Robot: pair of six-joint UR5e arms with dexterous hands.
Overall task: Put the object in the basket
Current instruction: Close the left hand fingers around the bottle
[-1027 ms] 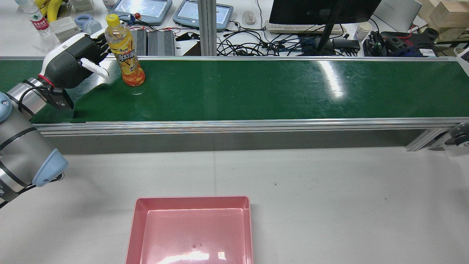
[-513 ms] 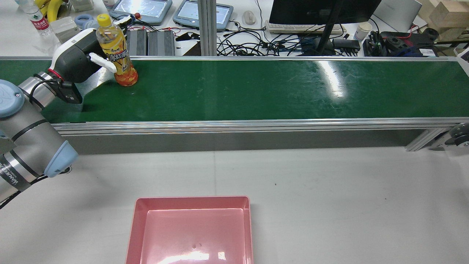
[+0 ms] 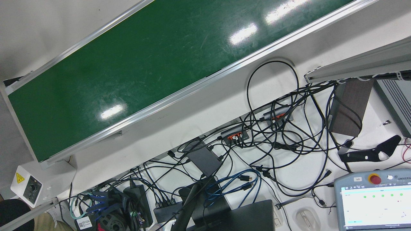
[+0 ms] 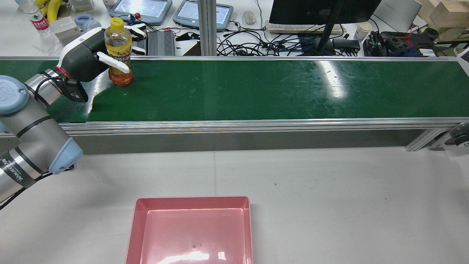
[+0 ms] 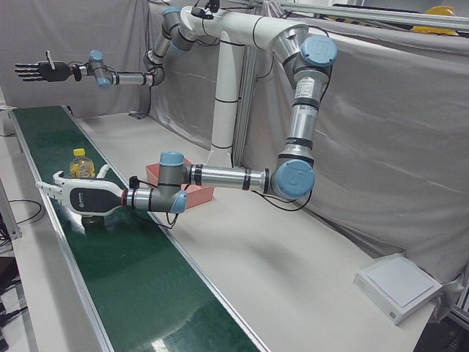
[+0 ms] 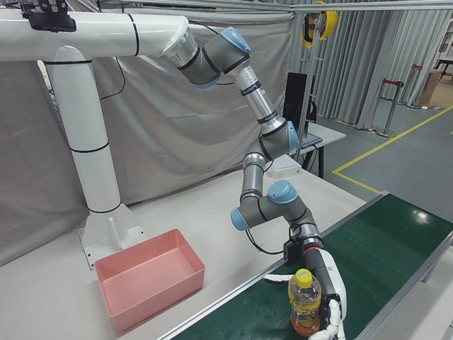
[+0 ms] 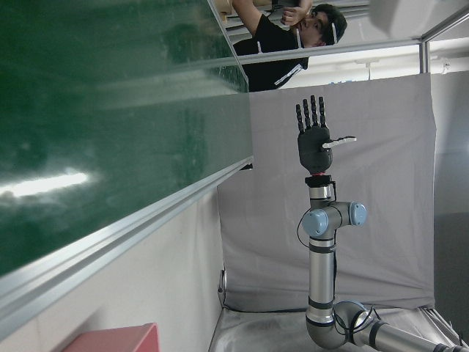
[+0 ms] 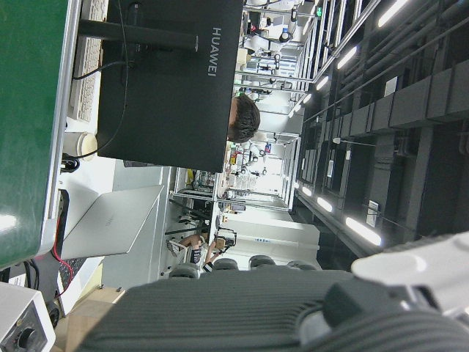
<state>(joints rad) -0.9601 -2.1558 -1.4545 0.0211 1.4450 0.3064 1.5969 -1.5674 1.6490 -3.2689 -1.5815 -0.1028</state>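
Bottle: a clear drink bottle with orange liquid, a yellow cap and a yellow-orange label. It stands upright on the green conveyor belt, close to the belt's far edge and near its left end in the rear view. Its bottom rests on the belt.

Left hand: the left hand is around the bottle from the left side of the rear view. The white thumb lies across the near face of the bottle, low on the label. The other fingers reach behind the bottle and stick out past it on the right. I cannot tell if the fingers press on the bottle or only enclose it.

Left arm: it comes in low from the near left corner and reaches over the near rail of the belt.

Basket: the pink basket sits on the white table, on the near side of the belt and well apart from the bottle. Nothing lies in it.

Right hand: the right hand is held high in the air above the far end of the belt in the left-front view, well apart from the bottle. Its fingers are stretched out straight, the thumb points to the side, and it holds nothing.

Behind the belt: a desk with two teach pendants, a dark monitor, a keyboard, many black cables and a small water bottle.

Person: a person in a black shirt shows in the left hand view, beyond the belt.
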